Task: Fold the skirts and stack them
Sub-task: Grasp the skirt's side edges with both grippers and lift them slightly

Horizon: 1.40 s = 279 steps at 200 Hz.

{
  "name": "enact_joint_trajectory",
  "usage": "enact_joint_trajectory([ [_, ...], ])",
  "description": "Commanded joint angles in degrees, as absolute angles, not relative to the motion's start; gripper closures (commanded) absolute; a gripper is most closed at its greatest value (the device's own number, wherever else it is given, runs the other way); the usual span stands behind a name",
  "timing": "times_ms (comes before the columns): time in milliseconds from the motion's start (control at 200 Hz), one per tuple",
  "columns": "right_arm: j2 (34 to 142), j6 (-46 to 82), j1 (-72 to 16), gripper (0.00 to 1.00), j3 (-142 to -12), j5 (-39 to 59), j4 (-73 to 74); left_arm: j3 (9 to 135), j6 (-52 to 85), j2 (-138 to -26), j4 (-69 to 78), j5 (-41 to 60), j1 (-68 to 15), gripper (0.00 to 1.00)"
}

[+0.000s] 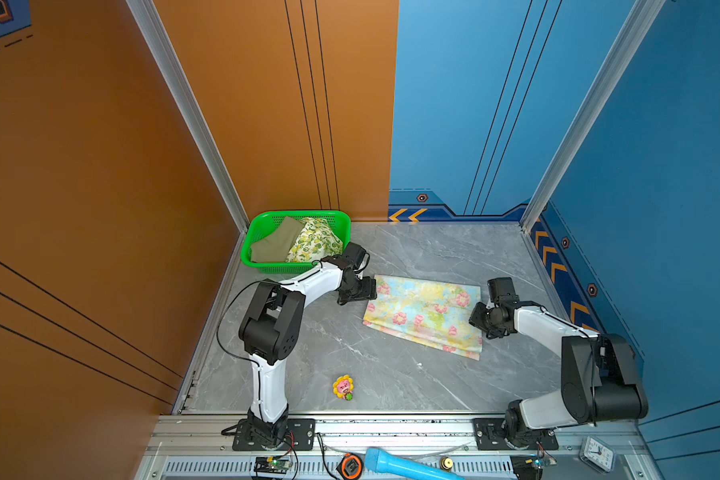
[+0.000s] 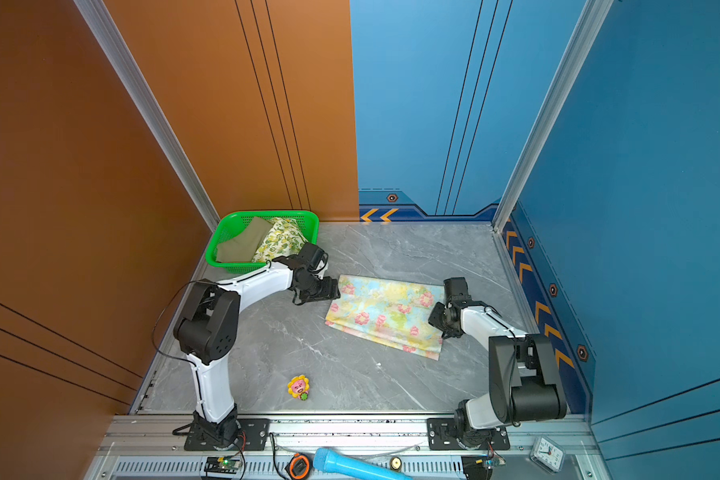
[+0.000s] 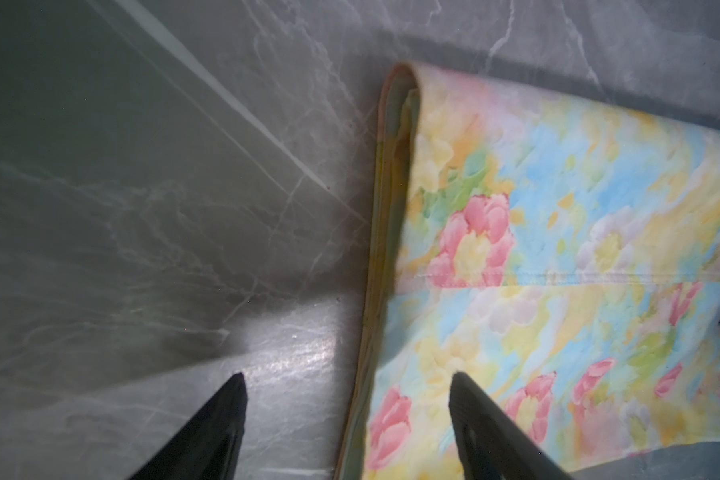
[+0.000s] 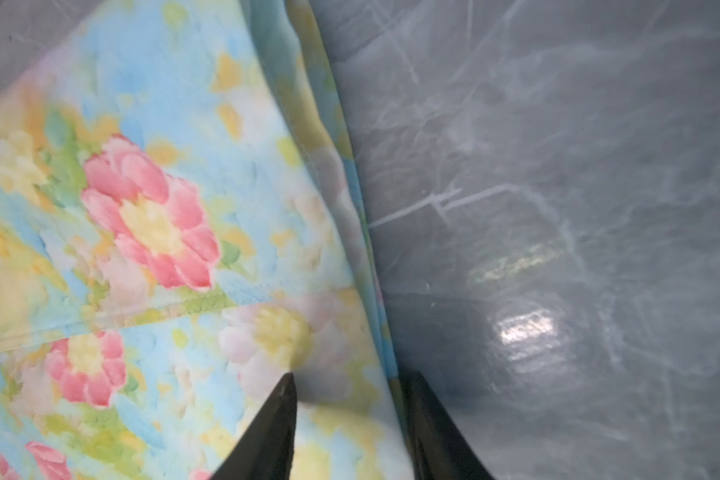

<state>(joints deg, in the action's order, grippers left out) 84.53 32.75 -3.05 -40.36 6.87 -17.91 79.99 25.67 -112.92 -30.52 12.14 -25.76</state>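
Closest to us, a small clock (image 1: pixel 598 454) and a blue tube (image 1: pixel 408 467) lie by the metal rail. Just past them, a little flower toy (image 1: pixel 343 387) sits on the grey table (image 1: pixel 329 345).

A bit further in, the flowery skirt (image 1: pixel 425 313) lies flat on the table. It is folded over, and we can see a few layers at its ends. We think it is light, thin and floppy, so it would sag and slip open if we lifted it by one spot. The best places to hold it look like the two short ends, both at once, through all the layers.

The left gripper (image 3: pixel 346 378) is at one end with its fingers wide apart. One finger is over the cloth and one is over the bare table, and it holds nothing. The right gripper (image 4: pixel 350 376) is at the other end with a smaller gap. The cloth edge runs between its fingers, and we see no pinch yet.

Far back, the green basket (image 1: pixel 275 268) holds the olive skirt (image 1: pixel 273 243) and the lemon skirt (image 1: pixel 314 241). Both look soft and bunched up.

We can read no words or labels anywhere. The clock's numbers are too small, and the far walls show only arrows.
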Motion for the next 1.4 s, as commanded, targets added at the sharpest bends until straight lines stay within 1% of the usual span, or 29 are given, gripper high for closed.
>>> enact_joint_trajectory([
  [0, 86.4, 31.9, -3.7, 0.59, -40.5, 8.6, -17.6, 81.0, 24.3, -114.6, -33.4, 13.7, -26.4, 0.22],
  [330, 87.4, 32.1, -5.4, 0.63, -40.7, 9.4, -16.1, 81.3, 24.8, -117.7, -33.4, 16.6, -28.6, 0.23],
  [561, 87.3, 32.3, -6.0, 0.64, -40.7, 9.8, -15.4, 81.1, 25.1, -119.4, -33.3, 17.1, -28.1, 0.28],
  [681, 87.3, 32.6, -6.7, 0.64, -40.8, 10.1, -14.9, 81.2, 25.1, -120.2, -33.1, 17.5, -27.9, 0.38],
  [776, 87.4, 32.9, -7.1, 0.64, -40.9, 10.1, -14.6, 81.3, 25.6, -121.0, -32.5, 18.2, -27.8, 0.5],
  [806, 87.4, 33.0, -7.2, 0.64, -40.9, 10.1, -14.5, 81.4, 25.7, -121.2, -32.4, 18.2, -27.8, 0.56],
  [906, 87.4, 33.1, -7.7, 0.65, -40.9, 9.9, -14.3, 81.9, 26.1, -121.4, -32.3, 17.6, -27.7, 0.85],
  [971, 87.1, 33.2, -7.8, 0.65, -40.8, 9.9, -14.3, 82.2, 26.3, -120.8, -32.3, 16.7, -27.4, 1.0],
  [1066, 86.5, 33.1, -7.6, 0.63, -40.5, 9.5, -14.7, 83.2, 26.3, -119.1, -33.0, 14.0, -27.3, 1.0],
  [1292, 83.9, 33.3, -5.8, 0.49, -38.9, 9.5, -15.4, 89.0, 23.6, -115.5, -38.6, 5.6, -29.1, 1.0],
  [1392, 83.5, 34.1, -5.7, 0.47, -38.2, 10.5, -14.2, 91.8, 22.1, -114.5, -41.1, 1.1, -30.9, 1.0],
])
